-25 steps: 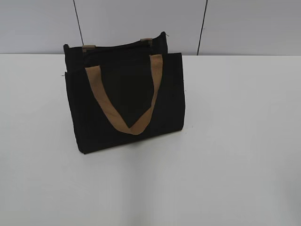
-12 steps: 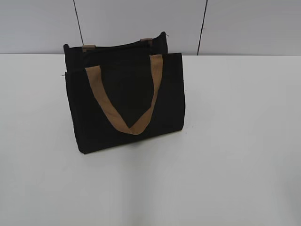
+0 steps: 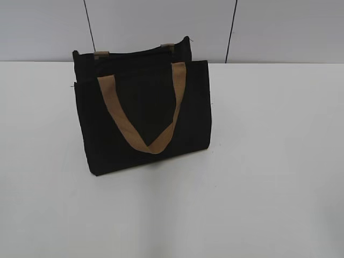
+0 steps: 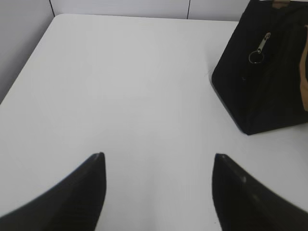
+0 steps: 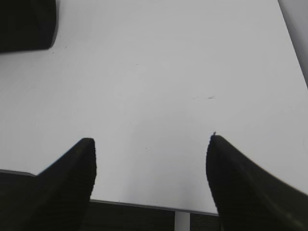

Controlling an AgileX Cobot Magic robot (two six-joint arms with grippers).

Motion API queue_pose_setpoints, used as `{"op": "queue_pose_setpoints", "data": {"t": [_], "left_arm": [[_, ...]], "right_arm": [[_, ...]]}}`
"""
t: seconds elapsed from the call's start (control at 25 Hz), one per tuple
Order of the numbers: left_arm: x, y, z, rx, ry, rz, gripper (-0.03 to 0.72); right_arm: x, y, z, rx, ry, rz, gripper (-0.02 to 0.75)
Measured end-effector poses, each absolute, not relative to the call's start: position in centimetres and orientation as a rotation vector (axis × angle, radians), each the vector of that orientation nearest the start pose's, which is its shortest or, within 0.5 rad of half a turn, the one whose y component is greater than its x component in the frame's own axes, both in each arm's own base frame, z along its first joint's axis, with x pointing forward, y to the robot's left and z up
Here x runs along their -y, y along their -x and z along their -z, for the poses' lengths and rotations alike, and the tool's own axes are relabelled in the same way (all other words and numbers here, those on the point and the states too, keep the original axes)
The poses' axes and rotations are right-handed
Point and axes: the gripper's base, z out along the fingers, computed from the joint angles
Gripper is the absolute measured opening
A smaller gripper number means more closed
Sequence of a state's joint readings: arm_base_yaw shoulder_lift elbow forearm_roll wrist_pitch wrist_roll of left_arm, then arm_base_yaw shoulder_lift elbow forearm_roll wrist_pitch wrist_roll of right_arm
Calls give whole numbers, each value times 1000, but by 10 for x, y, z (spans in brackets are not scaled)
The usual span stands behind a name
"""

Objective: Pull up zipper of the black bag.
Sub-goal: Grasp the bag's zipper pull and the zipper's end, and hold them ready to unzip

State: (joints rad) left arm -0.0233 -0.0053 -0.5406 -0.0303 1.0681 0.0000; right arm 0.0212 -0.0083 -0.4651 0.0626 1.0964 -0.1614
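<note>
We see no change over last second: black bag (image 3: 142, 115) same spot, frame centre-left. Left gripper (image 4: 159, 166) and right gripper (image 5: 150, 149) both spread wide, empty. Zipper (image 4: 260, 47) pull untouched; task unstarted.

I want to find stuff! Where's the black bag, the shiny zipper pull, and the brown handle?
black bag (image 3: 145, 107), exterior view, middle of its front panel.
zipper pull (image 4: 260, 47), left wrist view, silver tab above its ring, on the bag's end.
brown handle (image 3: 153, 145), exterior view, bottom of the hanging strap loop.

Your left gripper (image 4: 159, 161): jaws spread wide, holding nothing. Your right gripper (image 5: 150, 144): same, spread and holding nothing.
</note>
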Motion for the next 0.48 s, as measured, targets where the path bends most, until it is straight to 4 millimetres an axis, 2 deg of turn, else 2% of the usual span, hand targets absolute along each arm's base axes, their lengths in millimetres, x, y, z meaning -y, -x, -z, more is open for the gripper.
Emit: {"op": "queue_pose_setpoints", "data": {"t": [0.12, 0.2, 0.28, 0.48], "left_arm": [[5, 0, -295, -2048, 46, 130, 508], [6, -15, -304, -2086, 104, 181, 506], [7, -33, -312, -2130, 131, 197, 502], [8, -96, -315, -2213, 148, 194, 498]], "right_arm": [[-5, 4, -265, -2096, 195, 7, 543], [-5, 4, -265, -2096, 195, 7, 543], [-5, 4, -265, -2096, 195, 7, 543], [-5, 4, -265, -2096, 195, 7, 543]]}}
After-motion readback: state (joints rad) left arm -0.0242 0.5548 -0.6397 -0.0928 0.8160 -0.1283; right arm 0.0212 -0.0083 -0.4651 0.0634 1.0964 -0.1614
